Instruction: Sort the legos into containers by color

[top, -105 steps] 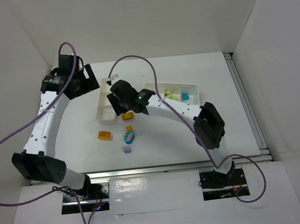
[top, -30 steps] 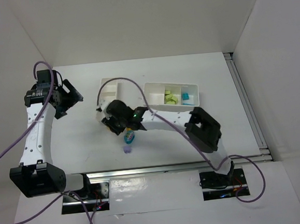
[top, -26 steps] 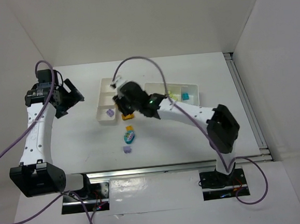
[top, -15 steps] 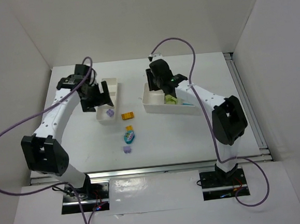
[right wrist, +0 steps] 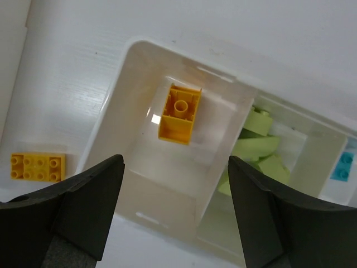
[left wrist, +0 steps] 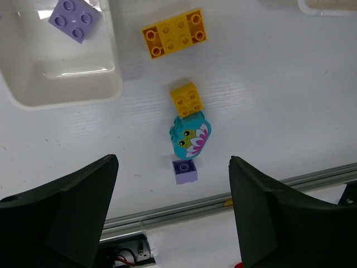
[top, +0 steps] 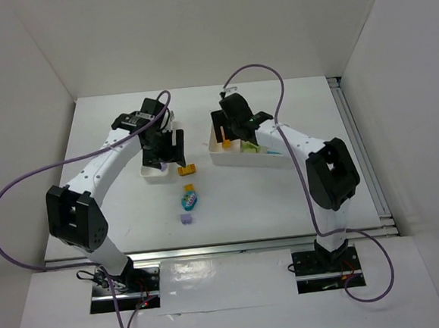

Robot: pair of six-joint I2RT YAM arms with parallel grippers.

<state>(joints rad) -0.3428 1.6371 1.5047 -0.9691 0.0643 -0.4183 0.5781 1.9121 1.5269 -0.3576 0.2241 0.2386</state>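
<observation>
Your right fingers [right wrist: 61, 212] sprang wide — studded orange plastic brick [right wrist: 179, 113] now in the nine-o'clock compartment of the white tray [right wrist: 134, 162]; left fingers [left wrist: 56, 218] wide.

White table [top: 283, 197], narrow tray [left wrist: 61, 92], wide tray [top: 242, 159], yellow legos [left wrist: 173, 34], teal lego [left wrist: 189, 139], purple lego [left wrist: 184, 171]

Orange brick [top: 226, 142] in left compartment of wider tray [top: 231, 161]

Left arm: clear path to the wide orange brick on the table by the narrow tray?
Likely yes. The left gripper is open above the table, and the wide orange brick lies bare, apart from the narrow tray, with nothing over it.
</observation>
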